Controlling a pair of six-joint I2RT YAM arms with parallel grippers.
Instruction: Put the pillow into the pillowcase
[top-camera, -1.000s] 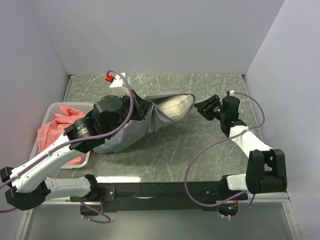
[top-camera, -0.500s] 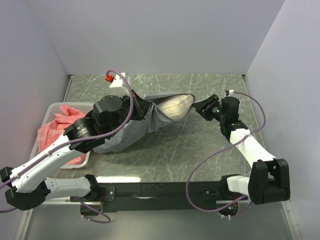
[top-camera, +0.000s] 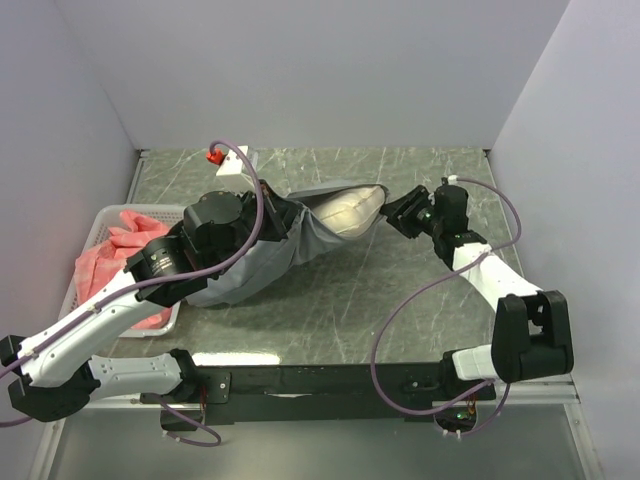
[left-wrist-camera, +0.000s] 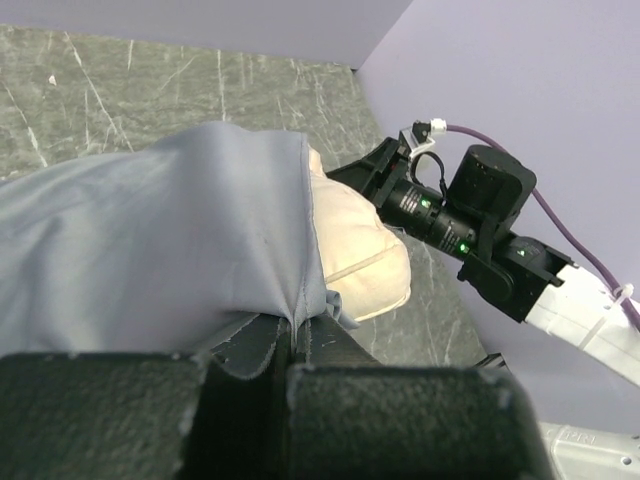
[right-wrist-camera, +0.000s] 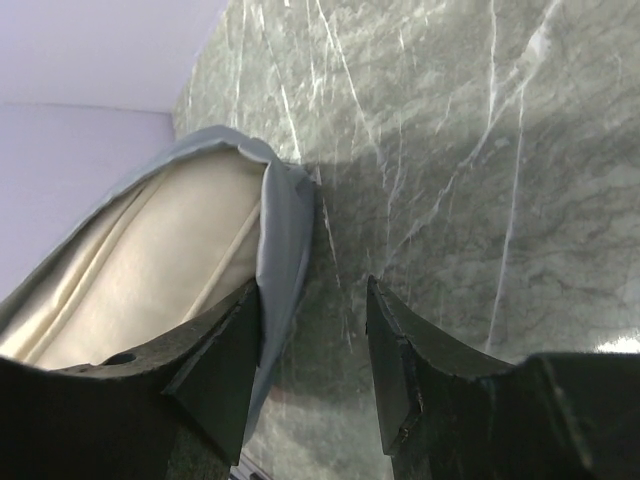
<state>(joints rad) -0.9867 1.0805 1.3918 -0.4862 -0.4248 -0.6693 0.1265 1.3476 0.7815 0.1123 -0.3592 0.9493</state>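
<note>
The grey pillowcase (top-camera: 262, 252) hangs over the middle of the table, its mouth facing right. The cream pillow (top-camera: 352, 211) sticks out of that mouth; most of it is inside. My left gripper (left-wrist-camera: 298, 352) is shut on the hem of the pillowcase (left-wrist-camera: 160, 240) at the near side of the mouth; the pillow (left-wrist-camera: 362, 255) shows just beyond it. My right gripper (top-camera: 395, 213) is open at the pillow's right end. In the right wrist view the gripper (right-wrist-camera: 312, 350) has one finger against the grey hem (right-wrist-camera: 283, 240), with the pillow (right-wrist-camera: 150, 270) to its left.
A white lattice basket (top-camera: 103, 225) with a pink-red cloth (top-camera: 115, 260) stands at the table's left edge. A small white block with a red part (top-camera: 228, 160) sits on my left arm. Pale lavender walls close in the left, back and right.
My right gripper has moved left toward the pillow's exposed end and now reaches the pillowcase mouth. The left arm and the pillowcase have hardly moved.
</note>
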